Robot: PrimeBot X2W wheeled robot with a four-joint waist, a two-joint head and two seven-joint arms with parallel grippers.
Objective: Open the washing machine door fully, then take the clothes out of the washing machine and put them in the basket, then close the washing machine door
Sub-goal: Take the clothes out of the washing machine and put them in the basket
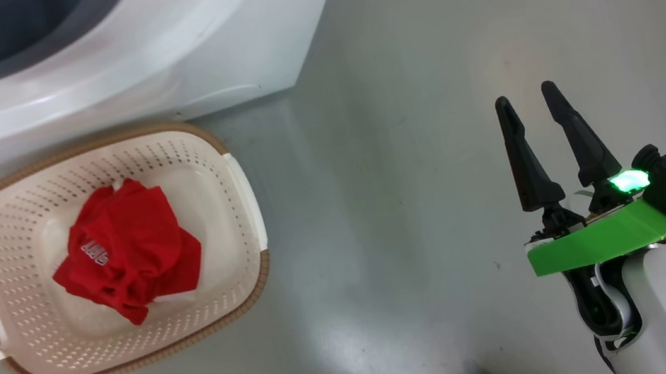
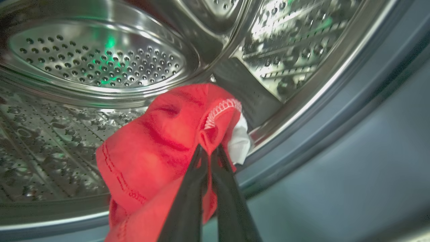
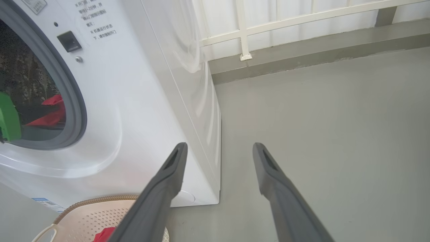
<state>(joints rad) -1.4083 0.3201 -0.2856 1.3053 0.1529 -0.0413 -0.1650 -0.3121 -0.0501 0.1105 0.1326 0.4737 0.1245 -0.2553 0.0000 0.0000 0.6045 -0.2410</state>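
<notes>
Left gripper (image 2: 210,149): fingers pressed together, pinching a fold of a red garment (image 2: 158,148) at its white-stitched hem. The pinch point is inside the washing machine (image 1: 164,55), at the mouth of the steel drum (image 2: 97,57). In the left wrist view the garment hangs toward 7 o'clock from the fingertips. A piece of white fabric (image 2: 239,141) shows just beside the hem at 2 o'clock of the pinch, touching the red cloth. The grey rubber seal (image 2: 336,111) runs along the drum rim at 4 o'clock.

Right gripper (image 1: 524,93): fingers spread, nothing between them. In the head view it stands at 4 o'clock above the bare grey floor (image 1: 403,140), well apart from the basket (image 1: 237,180).

The basket sits on the floor at 8 o'clock of the head view, just beside the front of the washing machine. A red shirt with white lettering (image 1: 125,250) lies crumpled in its middle.

In the right wrist view the machine's opening sits at 9 o'clock, with the red garment visible inside and the basket rim at 7 o'clock. A white railing (image 3: 242,30) stands at 12 o'clock.
</notes>
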